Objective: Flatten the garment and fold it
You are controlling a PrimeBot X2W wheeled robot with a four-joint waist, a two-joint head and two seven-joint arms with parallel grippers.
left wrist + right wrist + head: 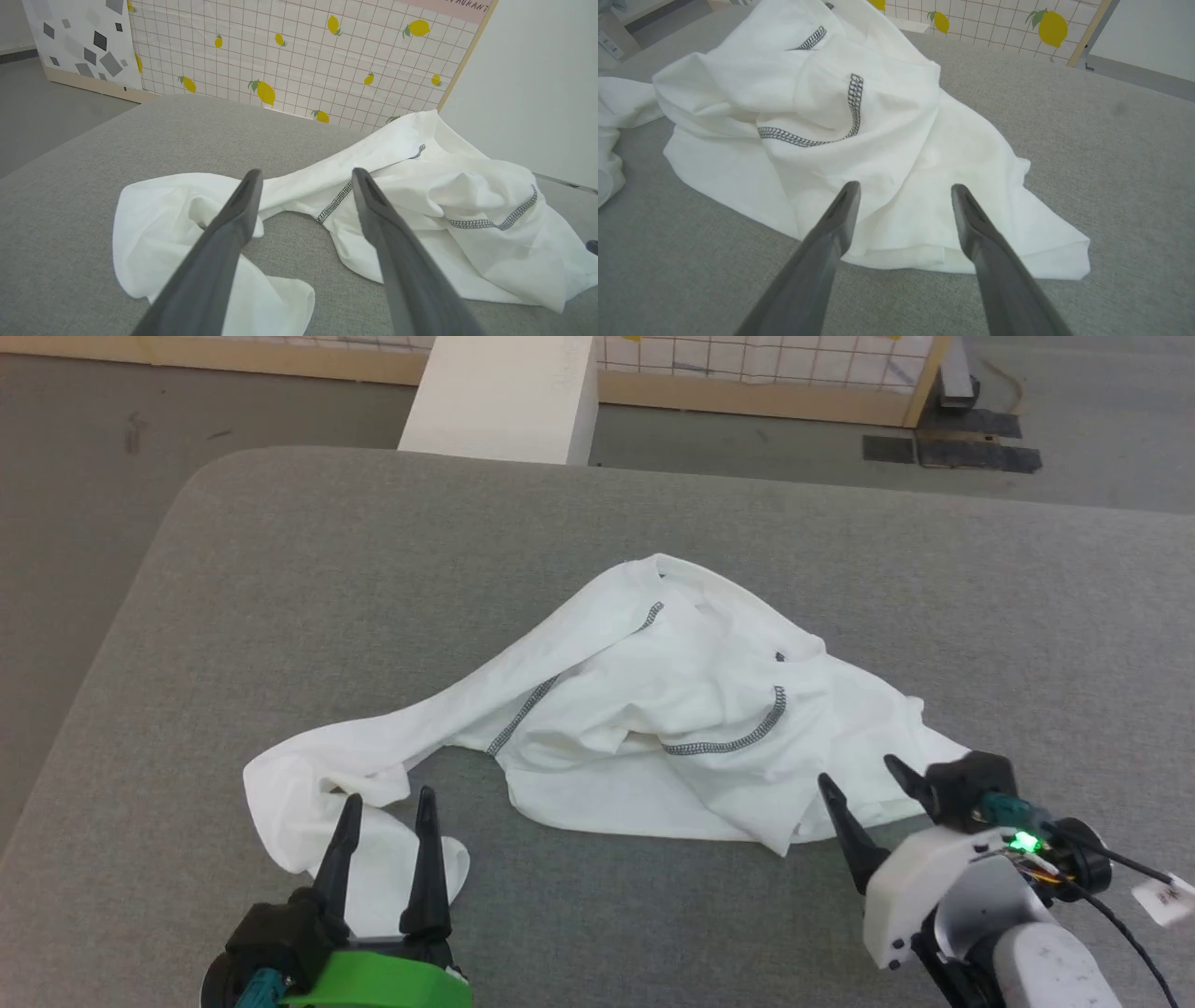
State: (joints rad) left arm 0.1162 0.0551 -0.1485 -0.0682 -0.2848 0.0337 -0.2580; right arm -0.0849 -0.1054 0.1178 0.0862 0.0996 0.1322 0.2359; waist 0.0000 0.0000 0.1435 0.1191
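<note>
We judge the white soft-fabric long-sleeved shirt with dark grey zigzag seam stitching (653,709) to be light, limp and slightly slippery, so it will sag and drag rather than hold a shape. It lies crumpled on the grey fabric-covered tabletop (280,569), ahead of and between both pincers. The left pincer (389,795) hangs spread and empty over the twisted sleeve end, and the right pincer (857,770) is likewise spread and empty at the near hem edge. We would take hold at those two places, pinching the fabric edge and drawing the two apart. The head view gives the shirt's whole outline and both pincers. The left wrist view shows the sleeve doubled back beneath the fingers, while the right wrist view shows the hem folded into stacked layers by the fingertips.
</note>
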